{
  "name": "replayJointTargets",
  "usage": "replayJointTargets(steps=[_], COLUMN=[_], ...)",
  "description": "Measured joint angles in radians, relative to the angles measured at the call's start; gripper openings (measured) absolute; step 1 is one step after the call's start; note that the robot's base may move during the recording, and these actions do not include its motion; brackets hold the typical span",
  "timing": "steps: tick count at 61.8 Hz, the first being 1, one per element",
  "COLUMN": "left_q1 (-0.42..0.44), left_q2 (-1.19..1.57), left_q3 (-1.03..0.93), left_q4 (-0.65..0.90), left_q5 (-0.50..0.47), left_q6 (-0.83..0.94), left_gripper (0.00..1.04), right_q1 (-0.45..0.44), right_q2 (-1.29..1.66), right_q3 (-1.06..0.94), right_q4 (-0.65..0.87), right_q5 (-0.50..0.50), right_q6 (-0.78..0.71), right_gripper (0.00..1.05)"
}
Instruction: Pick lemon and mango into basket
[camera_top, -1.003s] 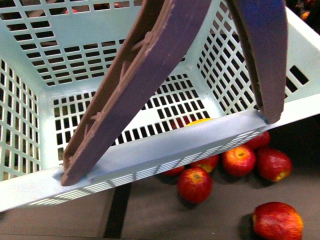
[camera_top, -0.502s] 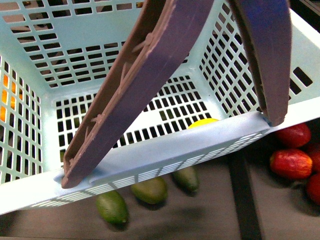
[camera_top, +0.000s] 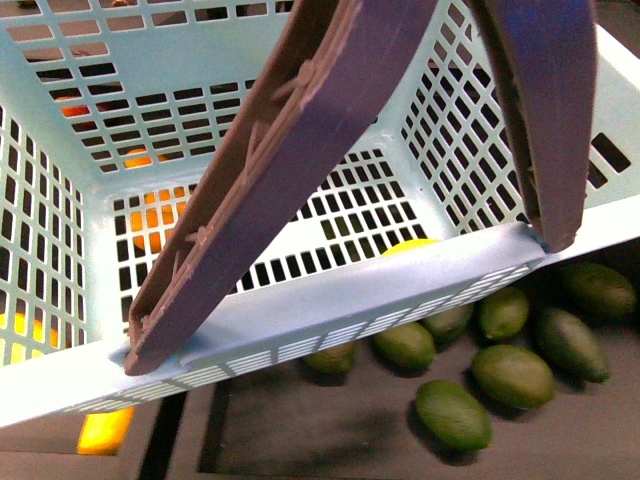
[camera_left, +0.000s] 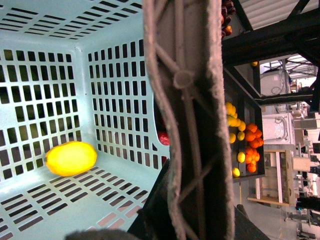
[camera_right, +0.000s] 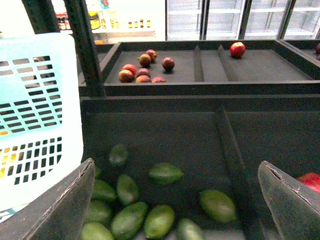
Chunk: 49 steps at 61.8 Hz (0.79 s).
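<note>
lemon (camera_left: 71, 158) on basket (camera_top: 330, 300) floor, green mangoes (camera_right: 165, 173) near spread right tool (camera_right: 176, 167)

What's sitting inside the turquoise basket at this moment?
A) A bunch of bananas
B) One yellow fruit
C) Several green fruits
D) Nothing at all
B: the left wrist view shows a single yellow fruit lying on the slotted floor of the basket, while the green fruits lie outside it, on the dark shelf below.
</note>
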Motion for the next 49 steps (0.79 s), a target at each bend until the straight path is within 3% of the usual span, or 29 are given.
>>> replayJointTargets(steps=[49], left_q1=[0.000], left_q2=[0.000], left_q3=[0.000], left_q4=[0.000], left_q5=[-0.002], left_q6=[0.000], left_gripper=[0.05], right_q1=[0.000], right_q2=[0.000], right_q3=[0.000], right_q4=[0.000], right_q5=[0.001], right_q6=[0.000], right_gripper=[0.96])
